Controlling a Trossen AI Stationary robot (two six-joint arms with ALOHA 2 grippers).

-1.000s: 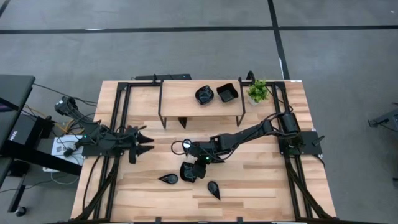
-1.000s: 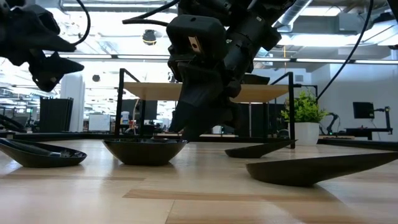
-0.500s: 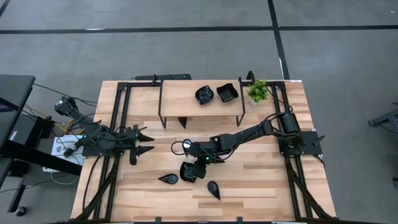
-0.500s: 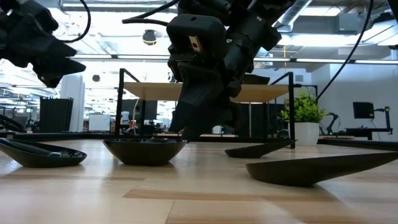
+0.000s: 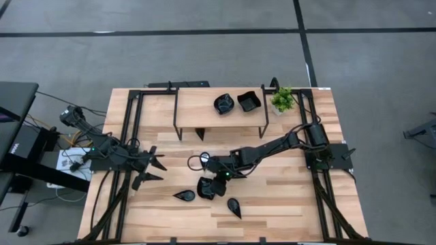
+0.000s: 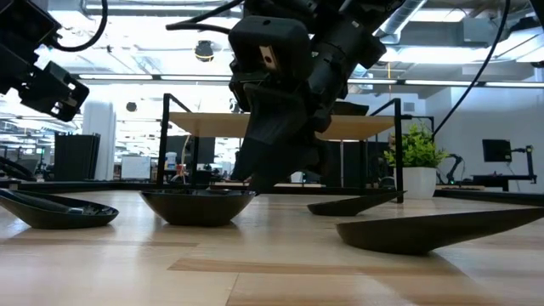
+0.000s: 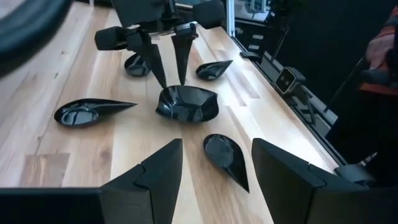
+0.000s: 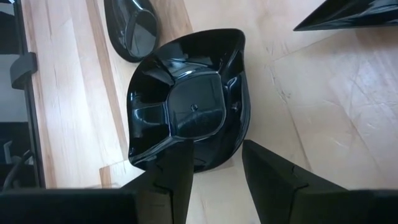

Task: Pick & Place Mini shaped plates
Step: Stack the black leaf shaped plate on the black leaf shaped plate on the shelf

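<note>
This was a robotics lab or open test floor rather than a home. A light wooden table edged by black metal framing stood alone on grey carpet tile crossed by dark seams, with two dark robot arms bolted at its sides, cables trailing along the frame and a monitor corner beside it. The low view looked across into a big bright hall with exposed ceiling ducts, strip lighting, screens and another robot arm in the distance.
</note>
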